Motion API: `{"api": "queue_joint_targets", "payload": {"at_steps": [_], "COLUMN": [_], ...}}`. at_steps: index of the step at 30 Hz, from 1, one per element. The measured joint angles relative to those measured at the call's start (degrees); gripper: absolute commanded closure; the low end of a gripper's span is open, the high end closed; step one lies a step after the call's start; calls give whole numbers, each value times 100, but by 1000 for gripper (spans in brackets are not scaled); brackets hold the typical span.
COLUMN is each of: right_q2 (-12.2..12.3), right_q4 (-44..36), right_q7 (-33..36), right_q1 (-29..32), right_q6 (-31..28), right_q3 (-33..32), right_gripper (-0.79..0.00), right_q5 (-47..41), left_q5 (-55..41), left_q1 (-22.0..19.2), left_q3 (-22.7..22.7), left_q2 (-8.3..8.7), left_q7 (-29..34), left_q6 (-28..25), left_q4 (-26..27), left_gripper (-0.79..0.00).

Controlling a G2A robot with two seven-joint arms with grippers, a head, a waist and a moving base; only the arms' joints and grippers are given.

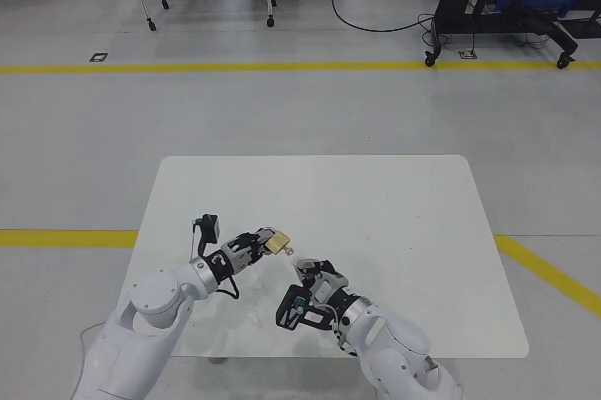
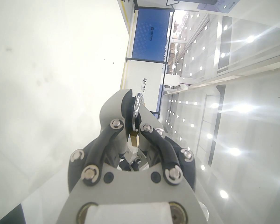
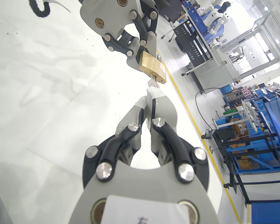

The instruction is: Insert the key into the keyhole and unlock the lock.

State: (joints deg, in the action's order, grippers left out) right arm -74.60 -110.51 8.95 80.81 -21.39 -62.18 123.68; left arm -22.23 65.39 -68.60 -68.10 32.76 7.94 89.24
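Bright overhead light, ceiling lamps (image 2: 250,38) flaring in streaks, washed-out white table (image 3: 18,54), soft shadows

A blue partition panel (image 2: 151,34) carries a dark logo and one short word, and the white panel (image 2: 144,85) next to it bears the same mark in dark print. A white label (image 3: 142,212) at the base of the right claw (image 3: 151,95) shows part of one dark character, cut off and unreadable.

Key (image 3: 152,83) bow visible just beyond right pincer (image 3: 150,95) tips; lock (image 3: 153,67) shackle partly hidden in left pincer (image 3: 142,53).
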Motion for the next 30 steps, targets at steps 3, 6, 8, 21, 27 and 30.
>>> {"api": "queue_joint_targets", "payload": {"at_steps": [3,6,8,21,27,30], "right_q2": [1,3,4,6,23,23], "right_q4": [9,28,42,22,-151,-146], "right_q7": [4,6,17,85,228,225], "right_q1": [0,-9,-22,-50,101,96], "right_q6": [34,38,19,48,235,230], "right_q3": [3,7,17,69,6,7], "right_gripper": [0,0,0,-215,-763,-382], "right_q5": [-18,-21,-14,-20,137,131], "left_q5": [127,209,287,314,-88,-59], "left_q1": [31,64,74,152,150,150], "left_q3": [13,23,26,-48,-160,-158], "left_q2": [5,8,13,20,10,10], "left_q7": [4,46,68,83,103,102], "left_q6": [-72,-183,-203,-245,-206,-207], "left_q4": [46,69,81,175,80,82], "left_gripper": [0,0,0,0,0,0]}}
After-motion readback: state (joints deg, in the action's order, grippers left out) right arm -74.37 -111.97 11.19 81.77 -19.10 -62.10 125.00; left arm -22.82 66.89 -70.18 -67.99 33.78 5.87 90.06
